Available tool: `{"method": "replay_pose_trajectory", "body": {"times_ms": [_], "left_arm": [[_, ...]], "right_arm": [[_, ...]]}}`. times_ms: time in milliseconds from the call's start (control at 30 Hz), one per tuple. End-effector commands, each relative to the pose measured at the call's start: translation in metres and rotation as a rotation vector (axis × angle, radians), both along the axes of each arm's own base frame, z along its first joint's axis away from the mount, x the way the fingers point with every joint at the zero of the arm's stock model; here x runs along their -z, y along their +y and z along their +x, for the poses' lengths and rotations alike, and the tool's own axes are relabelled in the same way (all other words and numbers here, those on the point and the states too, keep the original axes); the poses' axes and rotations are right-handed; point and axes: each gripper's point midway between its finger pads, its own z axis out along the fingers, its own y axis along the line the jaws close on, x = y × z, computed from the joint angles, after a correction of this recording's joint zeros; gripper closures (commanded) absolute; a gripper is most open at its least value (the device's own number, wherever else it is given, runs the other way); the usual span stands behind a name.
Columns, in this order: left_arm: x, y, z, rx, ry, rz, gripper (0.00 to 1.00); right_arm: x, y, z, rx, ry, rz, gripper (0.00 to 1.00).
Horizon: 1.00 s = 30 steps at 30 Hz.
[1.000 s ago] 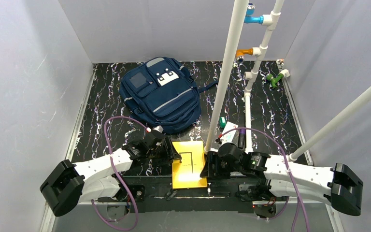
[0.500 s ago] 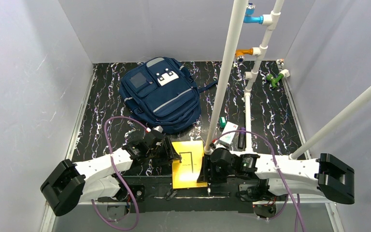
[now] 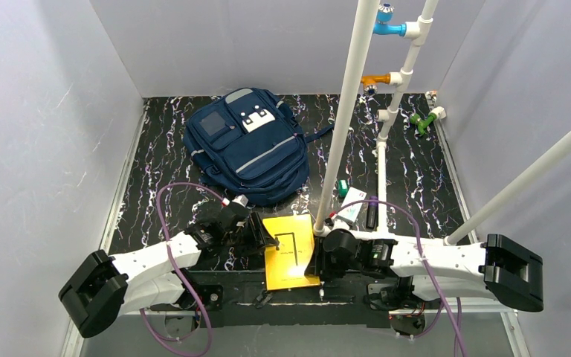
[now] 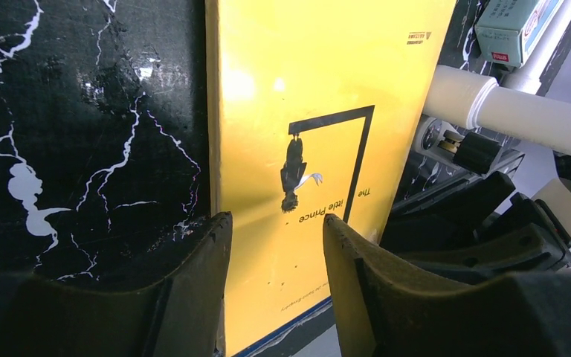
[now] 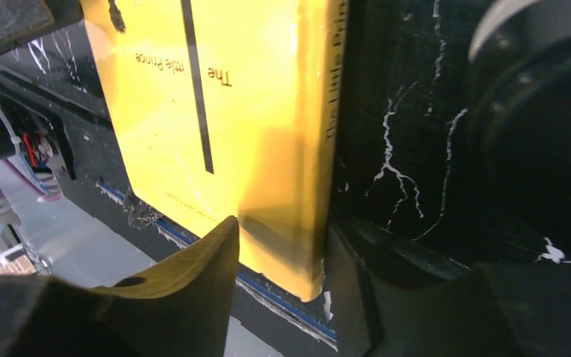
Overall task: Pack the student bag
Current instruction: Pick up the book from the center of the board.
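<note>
1 table (image 3: 431, 186): black with white veining, filling the middle of the overhead view.
Pipe frame (image 3: 346, 111): white tubes rising from the table, right of centre, with a blue and an orange fitting at the upper right.
Student bag (image 3: 245, 145): navy, lying flat in the upper middle of the overhead view, left of the tall pipe. Its white patch, grey stripes and front pocket face up. It is closed as far as can be seen, and just behind the left claw and the book.
Left arm (image 3: 152, 260): white and black, reaching from the lower left toward the centre.
Right arm (image 3: 446, 260): reaching from the lower right toward the centre.
Yellow book (image 3: 290, 253): "The Little Prince", flat at the lower centre between the 2 claws, with its near end over the table's front edge.
Left gripper (image 4: 276, 223): released, its 2 fingers spread across the book's left edge, 1 beside it and 1 over the cover.
Right gripper (image 5: 282, 238): 1 finger over the cover and 1 beside the spine. I cannot tell whether they grip.
White box (image 3: 352, 206): lying just right of the tall pipe's foot.
Black marker (image 3: 371, 216): beside that box, on its right.
</note>
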Motion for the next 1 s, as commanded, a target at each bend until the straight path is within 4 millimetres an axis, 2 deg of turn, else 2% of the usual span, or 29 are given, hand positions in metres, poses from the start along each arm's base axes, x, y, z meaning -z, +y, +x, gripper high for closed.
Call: {"method": "replay_pose_trajectory", "body": {"times_ms": [0,133,300,433,533,667,700,767,833,900,967], "left_arm": [[0.044,0.037,-0.030,0.003,0.123,0.171,0.52],[0.037,0.031,-0.029,0.027,0.115,0.155,0.52],[0.025,0.021,-0.027,0.058,0.107,0.119,0.53],[0.012,0.011,-0.026,0.085,0.097,0.075,0.53],[0.005,0.007,-0.027,0.096,0.097,0.050,0.53],[0.004,0.007,-0.027,0.091,0.101,0.041,0.53],[0.005,0.006,-0.028,0.091,0.103,0.040,0.53],[0.007,0.006,-0.029,0.087,0.111,0.036,0.53],[0.007,0.004,-0.029,0.089,0.113,0.026,0.53],[0.007,0.003,-0.030,0.091,0.112,0.024,0.53],[0.007,0.003,-0.030,0.098,0.106,0.024,0.53]], "right_arm": [[-0.066,0.045,0.030,0.097,-0.122,0.291,0.51],[-0.070,0.040,0.026,0.114,-0.097,0.318,0.57],[-0.096,0.038,0.025,0.136,-0.088,0.414,0.62],[-0.116,0.044,0.025,0.147,-0.082,0.508,0.61],[-0.126,0.051,0.027,0.156,-0.078,0.565,0.54],[-0.125,0.058,0.032,0.157,-0.099,0.559,0.52],[-0.124,0.061,0.033,0.150,-0.106,0.551,0.49],[-0.117,0.064,0.033,0.130,-0.112,0.504,0.44],[-0.111,0.068,0.033,0.105,-0.122,0.467,0.44],[-0.108,0.070,0.034,0.098,-0.130,0.451,0.45],[-0.109,0.070,0.036,0.096,-0.146,0.437,0.55]]}}
